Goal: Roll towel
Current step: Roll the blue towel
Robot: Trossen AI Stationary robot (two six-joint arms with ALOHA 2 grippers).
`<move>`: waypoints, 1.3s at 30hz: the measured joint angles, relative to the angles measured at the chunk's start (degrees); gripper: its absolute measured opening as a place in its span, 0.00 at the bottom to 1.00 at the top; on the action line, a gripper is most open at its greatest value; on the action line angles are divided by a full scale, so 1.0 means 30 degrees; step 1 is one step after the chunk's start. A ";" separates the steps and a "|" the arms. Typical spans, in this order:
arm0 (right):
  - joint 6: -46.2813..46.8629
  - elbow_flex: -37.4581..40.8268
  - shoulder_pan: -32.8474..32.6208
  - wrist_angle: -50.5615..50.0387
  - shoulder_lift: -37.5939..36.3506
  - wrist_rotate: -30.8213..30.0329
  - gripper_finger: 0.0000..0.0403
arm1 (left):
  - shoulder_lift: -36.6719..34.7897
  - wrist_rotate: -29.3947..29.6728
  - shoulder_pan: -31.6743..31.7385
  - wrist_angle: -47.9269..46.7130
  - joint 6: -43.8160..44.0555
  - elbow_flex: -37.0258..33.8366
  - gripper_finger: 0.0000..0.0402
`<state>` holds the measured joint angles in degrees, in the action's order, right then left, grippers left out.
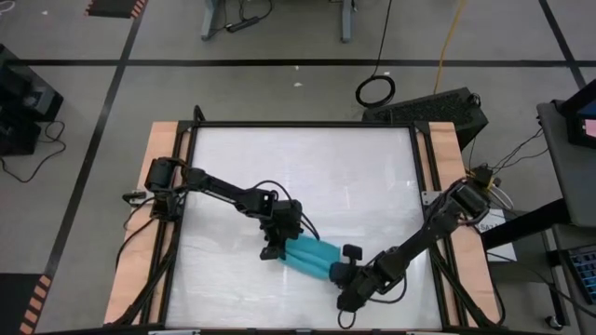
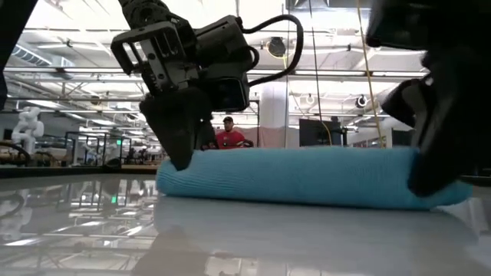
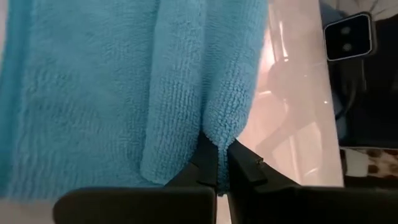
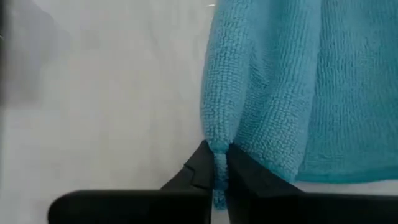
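The turquoise towel point(image 1: 309, 257) lies on the white table point(image 1: 307, 177) near its front edge, folded into a long low roll point(image 2: 299, 178) that rests on its underside. My left gripper point(image 1: 276, 244) is shut on the roll's left end. My right gripper point(image 1: 343, 270) is shut on its right end. Both wrist views show the towel running away from the fingers in long folds. My left gripper pinches a fold at the towel's left end point(image 3: 217, 144) between its two fingers point(image 3: 245, 167). The fingers point down at it from above. The towel lies on the table. My right gripper pinches a fold at the towel's right end point(image 4: 217, 148) between its two fingers point(image 4: 193, 167); a bit of cloth shows through behind them. The towel's end lies on the table.
The table has a dark frame and wooden side rails point(image 1: 140, 214). Bare white tabletop reaches from the towel toward the far edge. Beyond the table, the low view shows a person in red point(image 2: 228, 135) far off in the room.
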<state>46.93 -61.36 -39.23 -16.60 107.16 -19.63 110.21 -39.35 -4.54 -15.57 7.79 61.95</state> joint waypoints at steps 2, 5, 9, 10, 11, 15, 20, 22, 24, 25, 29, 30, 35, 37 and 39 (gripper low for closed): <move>0.0640 0.0015 0.0212 0.0754 -0.0277 0.0870 0.02 | 0.0000 -0.0349 0.0007 -0.0097 0.0277 -0.0007 0.02; 0.0996 0.0015 0.0353 0.1821 -0.0782 0.1228 0.01 | -0.0011 -0.0705 -0.0043 -0.0189 0.0322 -0.0007 0.02; 0.1031 0.0015 0.0643 0.2586 -0.1438 0.0718 0.01 | -0.0139 -0.0868 -0.0175 -0.0241 0.0315 -0.0029 0.02; 0.1047 0.0015 0.0781 0.2713 -0.1542 0.0709 0.01 | -0.0146 -0.0868 -0.0197 -0.0219 0.0308 -0.0029 0.02; 0.1182 0.0015 0.0965 0.2767 -0.1635 0.0711 0.01 | -0.0153 -0.0862 -0.0204 -0.0246 0.0300 -0.0029 0.02; 0.2445 0.0015 0.1755 0.1417 -0.1586 0.1422 0.01 | -0.0146 0.0071 -0.0197 -0.0241 0.0228 -0.0029 0.07; 0.3695 0.0435 0.2356 0.0333 -0.1322 0.2944 0.01 | -0.0153 0.0705 -0.0192 -0.0271 0.0242 -0.0029 0.17; 0.4051 0.0812 0.2470 0.0848 -0.1322 0.3448 0.01 | -0.0153 0.0705 -0.0175 -0.0589 0.0103 -0.0029 0.19; 0.4353 0.1103 0.2473 0.1105 -0.1322 0.3776 0.01 | -0.0224 0.0716 -0.0175 -0.0952 -0.0327 -0.0022 0.22; 0.4480 0.1227 0.2480 0.1287 -0.1322 0.3905 0.01 | -0.0406 0.0786 -0.0175 -0.1347 -0.0745 -0.0022 0.23; 0.4791 0.2010 0.2465 0.3109 -0.1334 0.4270 0.01 | -0.1507 0.1493 -0.0266 -0.1987 -0.2111 -0.0022 0.29; 0.4937 0.2204 0.2465 0.3670 -0.1353 0.4436 0.01 | -0.1981 0.1938 -0.0335 -0.2225 -0.2442 -0.0028 0.31; 0.5307 0.2550 0.2465 0.4872 -0.1373 0.4703 0.01 | -0.4509 0.5174 -0.1169 -0.2552 -0.4842 0.0007 0.37; 0.5351 0.2550 0.2465 0.5283 -0.1373 0.4703 0.01 | -0.5409 0.7015 -0.2060 -0.2770 -0.6453 0.0007 0.39; 0.5351 0.2550 0.2465 0.5647 -0.1373 0.4703 0.01 | -0.5872 0.8558 -0.3372 -0.2995 -0.8156 0.0007 0.40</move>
<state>62.98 -53.71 -31.83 0.34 103.04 -5.52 92.60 -13.68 -14.65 -24.56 -16.68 61.98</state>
